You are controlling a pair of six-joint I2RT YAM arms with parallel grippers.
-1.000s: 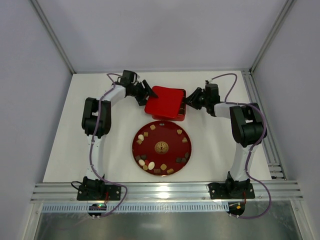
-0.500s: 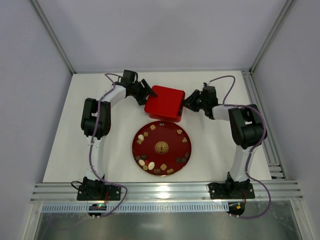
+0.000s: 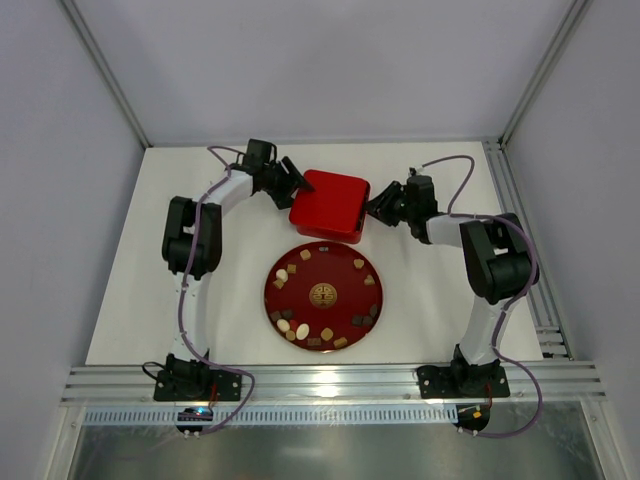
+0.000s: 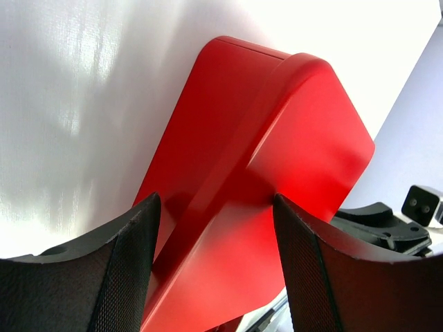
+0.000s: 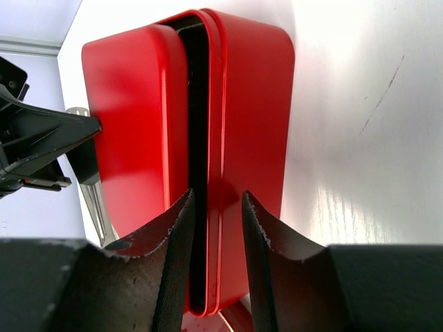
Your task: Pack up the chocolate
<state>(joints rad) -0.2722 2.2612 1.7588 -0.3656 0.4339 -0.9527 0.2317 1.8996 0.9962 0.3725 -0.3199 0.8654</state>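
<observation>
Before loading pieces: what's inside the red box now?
The lid covers the red box; the right wrist view shows only a dark slit between lid and base. Contents are hidden. The visible chocolate lies on the red plate.

Brown, tan, cream chocolate pieces [image 3: 301, 329] ring the plate [image 3: 340, 277].
</observation>
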